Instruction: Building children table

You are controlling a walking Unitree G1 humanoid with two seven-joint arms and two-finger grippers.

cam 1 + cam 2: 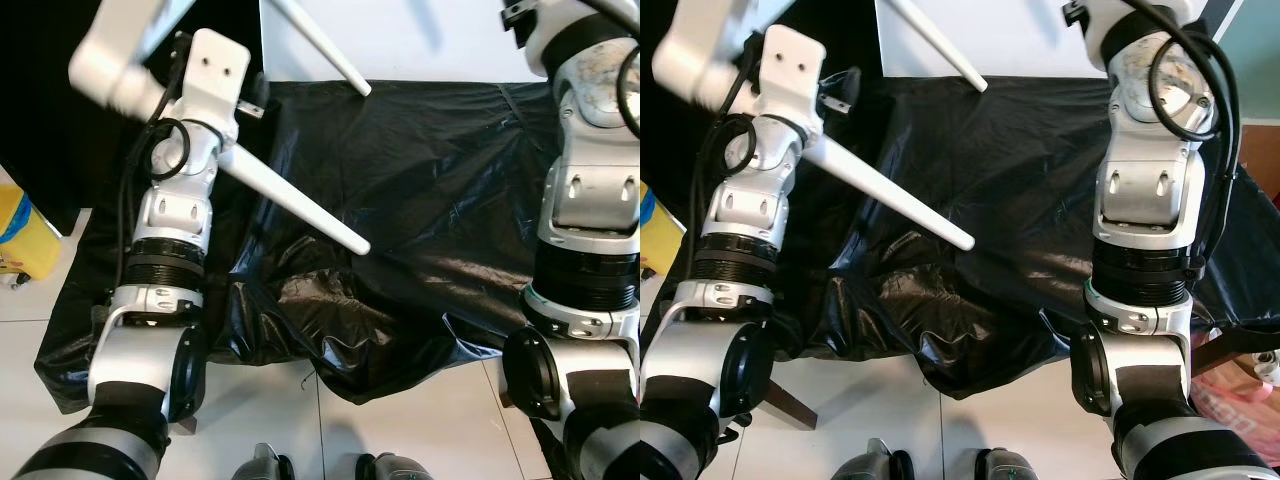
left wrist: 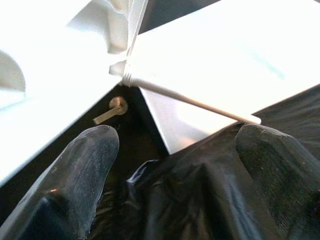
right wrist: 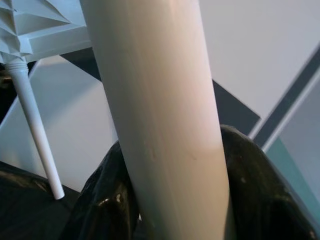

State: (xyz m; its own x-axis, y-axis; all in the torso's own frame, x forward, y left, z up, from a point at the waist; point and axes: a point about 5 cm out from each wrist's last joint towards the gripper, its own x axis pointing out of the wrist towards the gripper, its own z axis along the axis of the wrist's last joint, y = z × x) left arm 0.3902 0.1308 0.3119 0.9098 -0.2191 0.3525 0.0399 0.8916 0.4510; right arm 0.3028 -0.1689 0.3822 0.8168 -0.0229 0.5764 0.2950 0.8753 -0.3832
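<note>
White tapered table leg (image 3: 160, 120) sits clamped in right gripper (image 3: 170, 200); left gripper (image 2: 175, 175) gapes over black sheet (image 1: 420, 200).

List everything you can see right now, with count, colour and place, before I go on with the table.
Table legs: two in the head views, white, tapered; one slants over the black sheet by the left arm, one at the top by the white panel.
Gripped leg: one, white, between the right gripper's fingers.
Plastic sheet: one, black, crinkled, spread over the table ahead.
Metal fitting: one, brass-coloured, under the white tabletop piece.
Yellow object: one, at the far left edge.
Left gripper: black fingers apart, above the sheet.
Right gripper: black fingers closed on the leg.
</note>
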